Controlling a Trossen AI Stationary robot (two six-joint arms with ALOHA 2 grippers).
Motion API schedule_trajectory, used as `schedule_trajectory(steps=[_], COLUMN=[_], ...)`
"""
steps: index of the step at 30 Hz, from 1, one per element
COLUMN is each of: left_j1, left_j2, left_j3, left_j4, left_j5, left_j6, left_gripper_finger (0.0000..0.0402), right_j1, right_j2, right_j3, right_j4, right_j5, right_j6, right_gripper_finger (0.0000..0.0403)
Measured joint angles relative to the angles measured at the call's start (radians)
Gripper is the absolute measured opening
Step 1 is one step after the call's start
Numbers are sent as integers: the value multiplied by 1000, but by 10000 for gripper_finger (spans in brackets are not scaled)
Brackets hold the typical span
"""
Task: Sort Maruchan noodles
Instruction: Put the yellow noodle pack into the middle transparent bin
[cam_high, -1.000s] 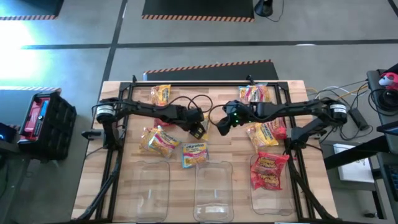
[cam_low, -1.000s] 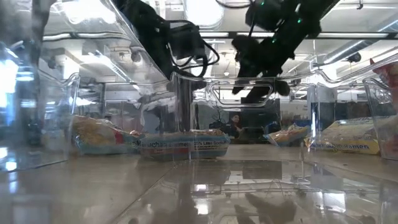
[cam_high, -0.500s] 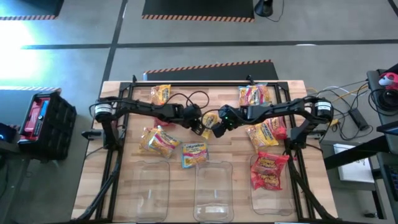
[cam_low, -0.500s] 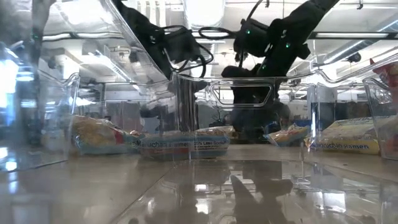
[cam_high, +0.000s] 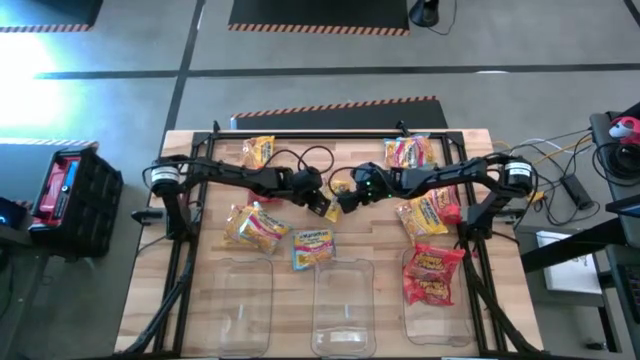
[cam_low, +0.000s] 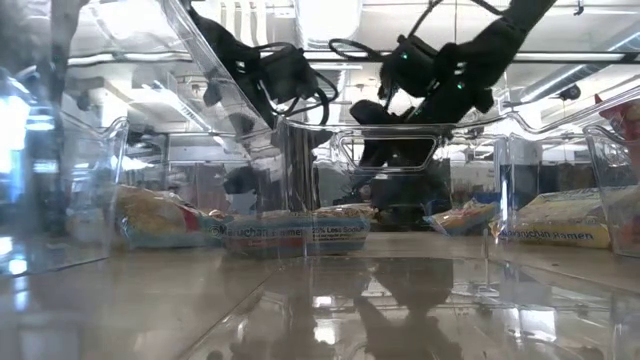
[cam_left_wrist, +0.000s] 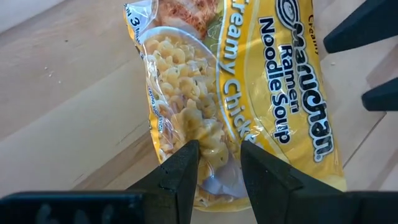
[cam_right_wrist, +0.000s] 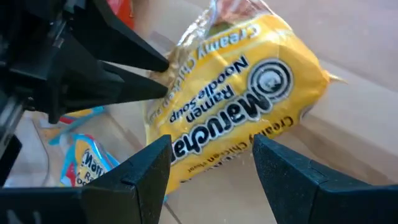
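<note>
Since a second ago the right gripper (cam_high: 345, 197) has moved only a little, mostly down, and it still sits just beside the left gripper (cam_high: 322, 205), with a yellow Creamy Chicken packet (cam_high: 337, 192) between the two.

That packet is up off the boards near the bench's centre. The left gripper is pinching it: in the left wrist view both fingers close on the clear crimped end of the yellow Creamy Chicken packet (cam_left_wrist: 249, 106), and the packet's long axis runs straight away from them. The right gripper is about half open. From its wrist view, the two fingers stand just short of the long side of the same packet (cam_right_wrist: 230, 106) without visibly pressing on it, so the packet lies directly ahead of it and crosswise between the arms.

This looks like a hand-over, left to right. It turns on that line-up: the right gripper must close across the packet's free side while the left one holds.

Other packets lie scattered toward the far edge and both sides. Three clear bins (cam_high: 343, 300) stand along the near edge, the right one holding red packets (cam_high: 433, 272).
</note>
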Motion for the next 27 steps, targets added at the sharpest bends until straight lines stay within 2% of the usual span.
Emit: schedule_trajectory(steps=[6,13,20,27], left_j1=[0,2,2,2], left_j2=[0,2,2,4], left_j3=[0,0,0,-2], left_j4=[0,11,16,35], left_j5=[-11,-15,-17,-17], left_j6=[-18,-23,-51,-64], left_gripper_finger=[108,108,109,109], right_j1=[0,-11,-20,-29], right_j2=[-9,7,20,42], right_j3=[-71,-145,-168,-170], right_j4=[54,287,303,363], right_j5=[-1,10,13,66], right_j6=[67,167,206,194], right_gripper_finger=[215,215,215,215])
